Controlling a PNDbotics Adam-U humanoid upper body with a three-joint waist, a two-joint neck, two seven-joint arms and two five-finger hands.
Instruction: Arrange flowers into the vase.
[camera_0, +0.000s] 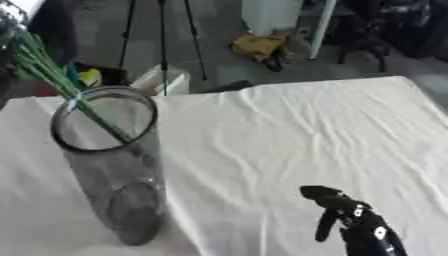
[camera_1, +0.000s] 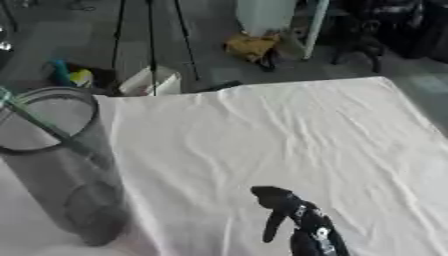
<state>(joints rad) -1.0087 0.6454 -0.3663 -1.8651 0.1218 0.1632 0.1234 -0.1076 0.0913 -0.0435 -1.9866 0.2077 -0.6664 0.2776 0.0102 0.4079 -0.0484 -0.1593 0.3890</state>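
A tall clear glass vase (camera_0: 112, 160) stands on the white cloth at the left. Green flower stems (camera_0: 48, 70) lean out of its mouth toward the upper left; the blooms are cut off by the frame edge. My right hand (camera_0: 346, 212) rises from the bottom edge, right of centre, fingers relaxed and holding nothing, well to the right of the vase. The left hand shows at the upper left of the left eye view.
The table (camera_0: 297, 130) is covered with a wrinkled white cloth. Beyond its far edge are a tripod (camera_0: 162, 35), a white bin (camera_0: 162, 80), a yellow-brown bag (camera_0: 258, 45) on the floor and dark chairs (camera_1: 385, 25) at the upper right.
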